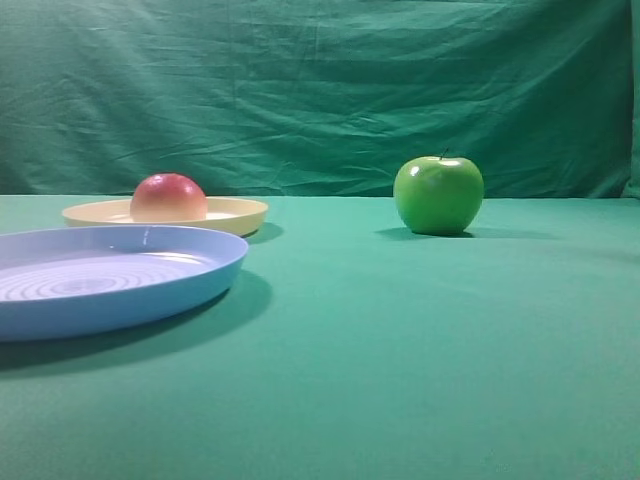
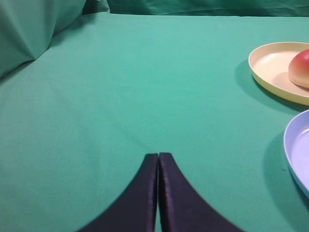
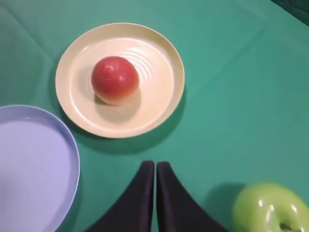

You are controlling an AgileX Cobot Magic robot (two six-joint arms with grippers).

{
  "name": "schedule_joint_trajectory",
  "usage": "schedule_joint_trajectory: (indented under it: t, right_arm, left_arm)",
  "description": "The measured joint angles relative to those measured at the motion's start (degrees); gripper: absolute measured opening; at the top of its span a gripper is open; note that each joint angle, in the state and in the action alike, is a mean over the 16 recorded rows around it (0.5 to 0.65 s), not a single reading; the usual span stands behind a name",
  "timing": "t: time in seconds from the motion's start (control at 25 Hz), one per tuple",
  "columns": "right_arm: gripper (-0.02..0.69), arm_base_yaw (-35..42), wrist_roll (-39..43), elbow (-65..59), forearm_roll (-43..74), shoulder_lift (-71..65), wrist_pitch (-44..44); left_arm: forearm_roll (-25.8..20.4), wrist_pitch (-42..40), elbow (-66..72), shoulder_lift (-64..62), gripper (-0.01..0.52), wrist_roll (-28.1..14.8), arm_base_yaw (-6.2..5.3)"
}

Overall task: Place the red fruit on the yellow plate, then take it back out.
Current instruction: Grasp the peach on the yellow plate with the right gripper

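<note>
The red fruit [image 1: 168, 198] [image 3: 115, 80] [image 2: 301, 68] rests on the yellow plate [image 1: 235, 214] [image 3: 159, 58] [image 2: 270, 63], left of middle in the high view. My right gripper [image 3: 155, 163] hovers above the cloth just short of the plate's near rim, shut and holding nothing. Shut too is my left gripper [image 2: 158, 154], empty, over bare green cloth well to the left of the yellow plate. Neither gripper appears in the high view.
A larger light-blue plate [image 1: 200, 285] [image 3: 29, 169] [image 2: 294, 150] lies in front of the yellow one. A shiny green apple [image 1: 438, 195] [image 3: 269, 209] stands to the right. Green cloth covers the table and hangs as a backdrop.
</note>
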State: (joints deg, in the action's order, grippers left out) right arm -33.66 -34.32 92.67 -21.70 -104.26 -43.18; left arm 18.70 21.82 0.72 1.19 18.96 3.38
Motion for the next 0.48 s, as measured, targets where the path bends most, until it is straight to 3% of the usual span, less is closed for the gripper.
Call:
schedule_joint_trajectory:
  t: [0.28, 0.48]
  right_arm:
    - [0.013, -2.26, -5.54, 15.68, -4.83, -15.57, -1.6]
    - [0.098, -3.71, -9.24, 21.25, -8.51, -22.29, 0.28]
  left_arm:
    - [0.0, 0.0, 0.0, 0.0, 0.0, 0.0, 0.0]
    - [0.0, 0.0, 0.0, 0.0, 0.0, 0.0, 0.0]
